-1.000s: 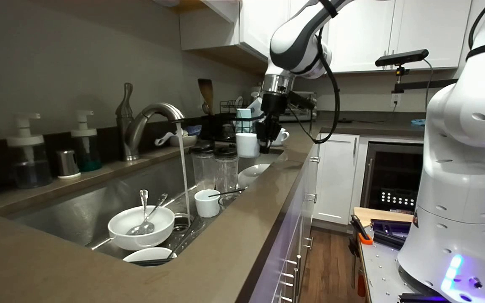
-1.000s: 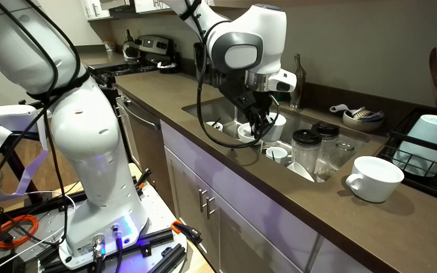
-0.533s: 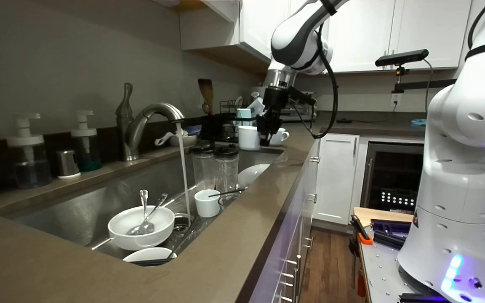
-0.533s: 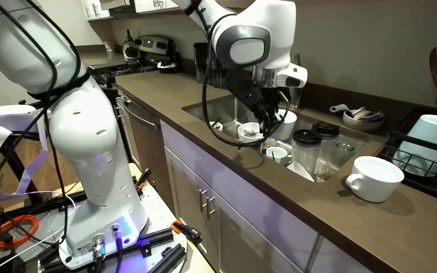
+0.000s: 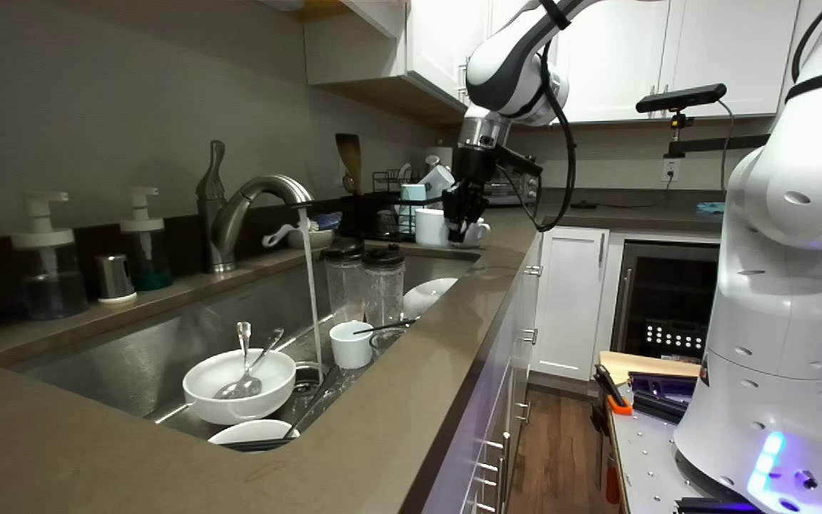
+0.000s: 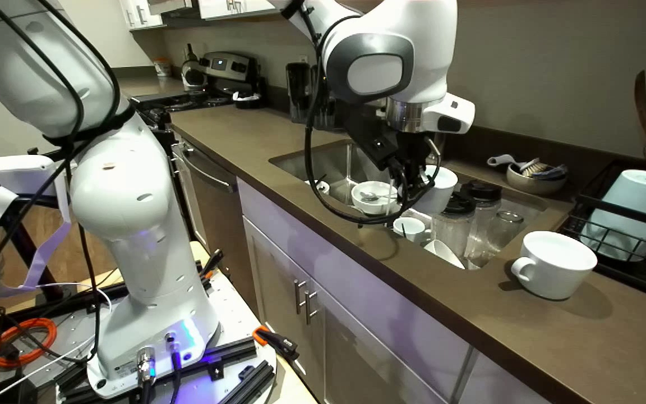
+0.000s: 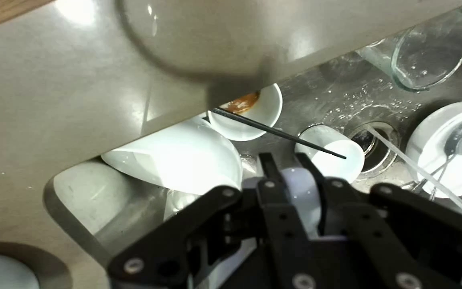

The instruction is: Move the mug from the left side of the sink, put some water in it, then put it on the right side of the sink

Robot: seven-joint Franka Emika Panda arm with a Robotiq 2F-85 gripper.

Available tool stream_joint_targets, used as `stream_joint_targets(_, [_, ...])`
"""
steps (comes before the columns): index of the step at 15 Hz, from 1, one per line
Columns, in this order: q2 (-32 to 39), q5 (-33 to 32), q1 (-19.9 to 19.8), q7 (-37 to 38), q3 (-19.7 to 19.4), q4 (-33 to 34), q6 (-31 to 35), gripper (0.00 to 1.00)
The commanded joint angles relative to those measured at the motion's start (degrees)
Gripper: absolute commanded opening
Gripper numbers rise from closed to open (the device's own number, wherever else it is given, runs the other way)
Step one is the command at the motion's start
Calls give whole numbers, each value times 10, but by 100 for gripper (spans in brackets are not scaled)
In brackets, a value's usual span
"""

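Note:
A white mug (image 5: 430, 227) hangs roughly upright in the air above the sink (image 5: 125, 378); it also shows in an exterior view (image 6: 441, 188). My gripper (image 7: 285, 158) is shut on the mug's handle (image 7: 304, 192), with the fingers on either side of it. The gripper also shows in an exterior view (image 5: 457, 237), beside the mug. The rest of the mug is hidden behind the gripper in the wrist view, and its inside cannot be seen. Water (image 5: 312, 293) runs from the faucet (image 5: 265, 187) into the sink, apart from the mug.
A second white mug (image 6: 553, 264) stands on the counter beside the sink, by the dish rack (image 6: 614, 258). Lidded clear bottles (image 6: 453, 216) stand in the sink below the held mug. A bowl with spoons (image 5: 229, 407) and a small cup (image 5: 351, 350) are also in the sink.
My gripper has carried the mug along the sink, away from the running water and toward the dish rack end, and slightly higher. The grip on the handle looks the same.

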Motion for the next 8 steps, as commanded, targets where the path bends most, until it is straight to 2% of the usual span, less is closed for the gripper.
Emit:
stream_joint_targets(1, [-1,-4,-9,15,0,17,-10,5])
stream_joint_targets(2, [0,0,-5,2,-1,2,-2,5])
stream_joint_targets(3, [1,0,-6,2,-2,1,-2,16])
stream_joint_targets(7, [6,0,-6,1,-2,-2,-2,16])
stream_joint_targets(8, [7,0,-6,1,-2,-2,-2,5])
